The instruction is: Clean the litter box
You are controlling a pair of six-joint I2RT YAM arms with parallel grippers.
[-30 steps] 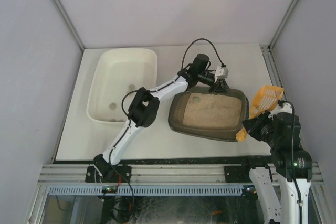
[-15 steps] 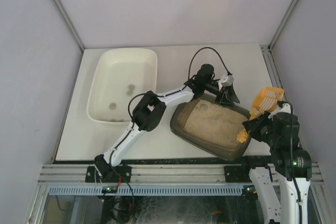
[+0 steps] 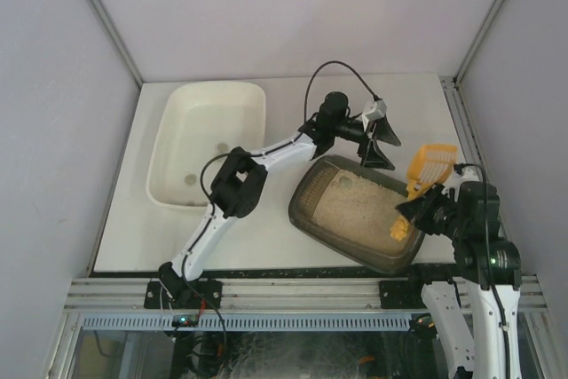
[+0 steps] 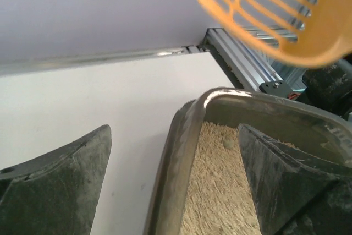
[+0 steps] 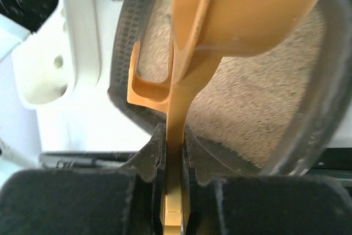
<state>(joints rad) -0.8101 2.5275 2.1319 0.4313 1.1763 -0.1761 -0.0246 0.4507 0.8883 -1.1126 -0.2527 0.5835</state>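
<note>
The litter box [image 3: 330,210], a dark grey-brown tray of beige litter, lies askew at the table's near right. My left gripper [image 3: 379,145] hovers open just above its far corner; in the left wrist view the rim [image 4: 181,152] runs between the spread fingers [image 4: 66,180] untouched. A small pale clump [image 4: 227,144] sits in the litter. My right gripper [image 3: 417,217] is shut on the handle of an orange slotted scoop [image 3: 429,166], whose head is held up beyond the box's far right corner. The scoop [image 5: 247,9] rises from the right gripper [image 5: 173,142] above the litter box [image 5: 258,108].
A larger cream-white tub [image 3: 173,130] stands at the far left with a few small clumps [image 3: 189,179] on its floor. Grey walls close in the table on three sides. An aluminium rail [image 3: 293,295] runs along the near edge.
My left gripper let go of the box's far rim, opened wide and drew back. The box turned and slid toward the near right. My right gripper moved the scoop slightly left.
</note>
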